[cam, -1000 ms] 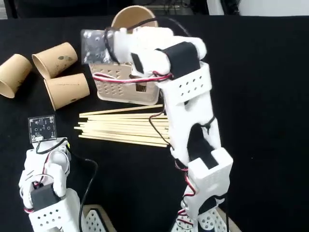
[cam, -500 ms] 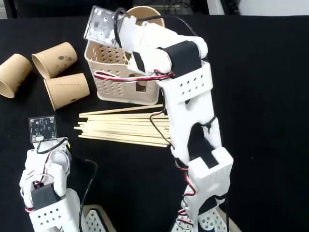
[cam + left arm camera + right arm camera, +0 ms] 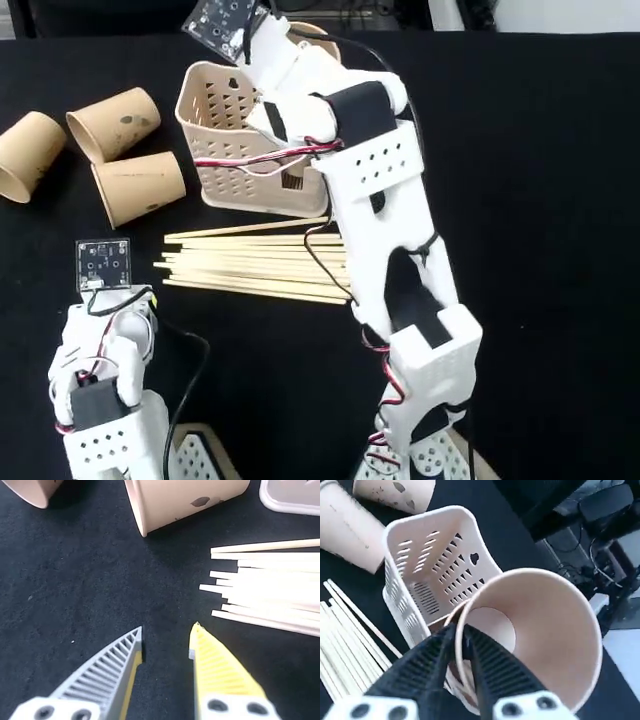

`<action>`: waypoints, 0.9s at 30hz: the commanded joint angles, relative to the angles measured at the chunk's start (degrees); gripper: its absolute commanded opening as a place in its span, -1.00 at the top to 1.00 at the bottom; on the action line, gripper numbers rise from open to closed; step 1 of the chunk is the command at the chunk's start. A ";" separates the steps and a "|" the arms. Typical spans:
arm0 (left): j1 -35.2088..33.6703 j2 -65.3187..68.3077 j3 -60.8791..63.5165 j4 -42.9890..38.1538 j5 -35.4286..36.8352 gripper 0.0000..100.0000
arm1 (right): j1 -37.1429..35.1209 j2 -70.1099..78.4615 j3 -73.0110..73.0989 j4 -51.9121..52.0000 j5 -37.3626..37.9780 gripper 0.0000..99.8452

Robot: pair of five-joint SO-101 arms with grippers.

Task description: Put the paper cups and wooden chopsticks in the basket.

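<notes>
At the far corner of the basket [image 3: 445,555], my right gripper [image 3: 459,625] is pinched tight on the rim of a paper cup [image 3: 535,625], one finger inside the wall, one outside. The cup's mouth faces back toward my wrist and its base points away & down, so its axis is tilted, not upright. It looks to be over the right part of the basket's opening; can't tell if they touch. The basket stands upright w/ another cup's rim showing in it under the held cup, so I judge the step in hand is a later cup going in. Next move prob. calls for lowering the cup base first betw. the walls, then letting go; the rim grip is thin, so go slow. My left gripper [image 3: 168,629] hangs low over the black table [image 3: 60,580], jaws partway open, holding nothing, near the chopstick ends. The chopsticks [image 3: 265,595] lie flat, side by side, long axis running across the table betw. basket & arm bases, ends toward my left. Three loose cups [image 3: 140,187] lie on their sides to the basket's left.
</notes>
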 commanded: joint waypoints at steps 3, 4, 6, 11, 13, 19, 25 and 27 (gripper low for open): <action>0.66 -0.35 -0.22 -0.97 0.53 0.68 | 0.44 -0.22 5.67 -4.22 -0.62 0.98; 0.75 -0.35 -0.22 -0.97 0.53 0.68 | 0.26 -0.13 7.78 -5.71 -0.62 0.98; 0.75 -0.35 -0.22 -0.97 0.53 0.68 | 0.44 0.04 10.51 -7.30 0.35 0.98; 0.75 -0.35 -0.22 -0.97 0.53 0.68 | 0.62 0.40 11.30 -7.30 2.64 0.66; 0.75 -0.35 -0.22 -0.97 0.53 0.68 | 0.26 0.13 11.21 -6.51 7.21 0.46; 0.57 -0.35 -0.31 -1.05 0.53 0.67 | 1.85 -2.68 5.76 -2.29 8.62 0.37; 0.57 -0.35 -0.40 -1.05 0.53 0.67 | 2.02 -6.29 -1.19 2.11 8.70 0.39; 0.66 -0.35 -0.31 -1.05 0.53 0.67 | 1.58 -6.81 -3.30 2.29 8.62 0.39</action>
